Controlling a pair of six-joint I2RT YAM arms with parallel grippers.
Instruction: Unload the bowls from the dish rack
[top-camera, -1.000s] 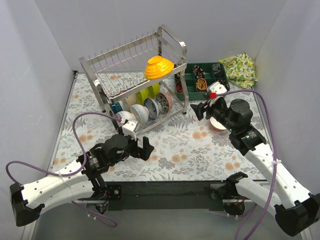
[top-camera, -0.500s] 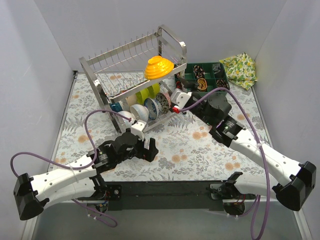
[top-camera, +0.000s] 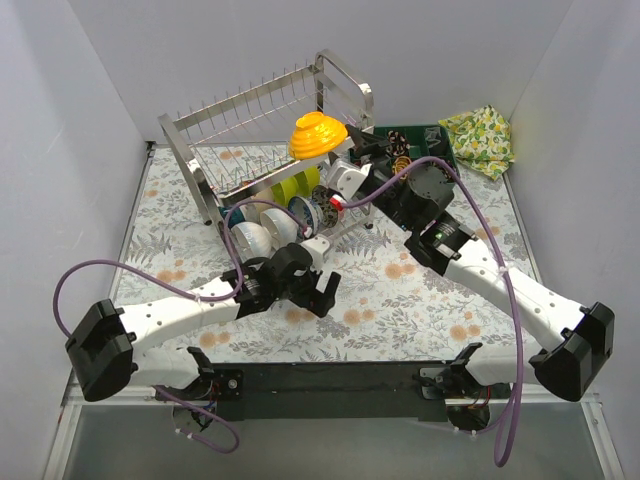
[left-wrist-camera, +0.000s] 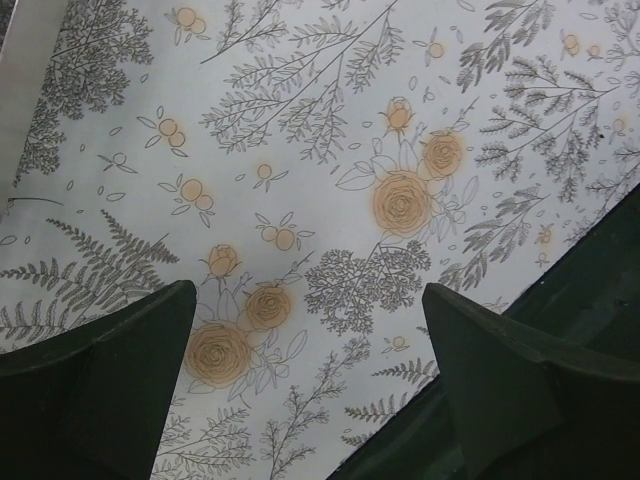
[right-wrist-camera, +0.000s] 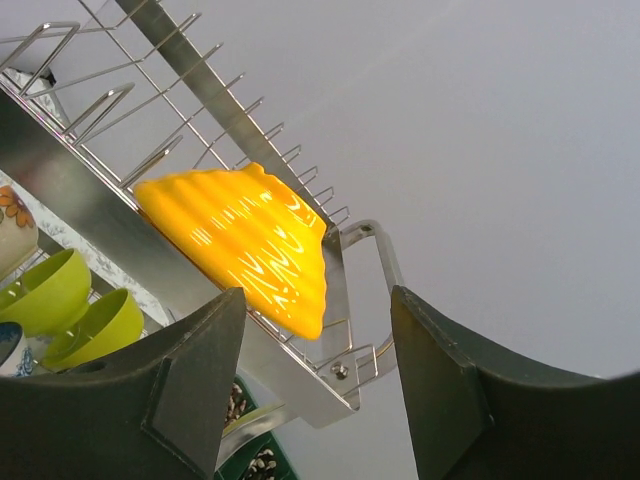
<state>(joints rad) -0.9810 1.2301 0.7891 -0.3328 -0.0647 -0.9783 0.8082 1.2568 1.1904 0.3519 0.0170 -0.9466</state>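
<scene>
The steel dish rack (top-camera: 250, 130) stands at the back left. A yellow-orange ribbed bowl (top-camera: 318, 135) lies upside down on its upper tier. Lime green bowls (top-camera: 290, 188), a blue-and-white bowl (top-camera: 305, 215) and white bowls (top-camera: 255, 238) stand in the lower tier. My right gripper (top-camera: 365, 152) is open and empty at the rack's right end, just right of the yellow-orange bowl. In the right wrist view, that bowl (right-wrist-camera: 240, 235) sits above and left of the gap in my right gripper (right-wrist-camera: 315, 330), with the lime green bowls (right-wrist-camera: 45, 295) lower left. My left gripper (top-camera: 322, 295) is open and empty over the floral mat (left-wrist-camera: 300, 150).
A dark green compartment tray (top-camera: 415, 150) with small items sits behind the right arm. A lemon-print cloth (top-camera: 480, 138) lies in the back right corner. The table's dark front edge (left-wrist-camera: 580, 290) is close to the left gripper. Purple cables loop over both arms.
My right arm swung left from the right side of the table up to the rack's right end beside the yellow-orange bowl. My left arm reached right across the mat in front of the rack.
</scene>
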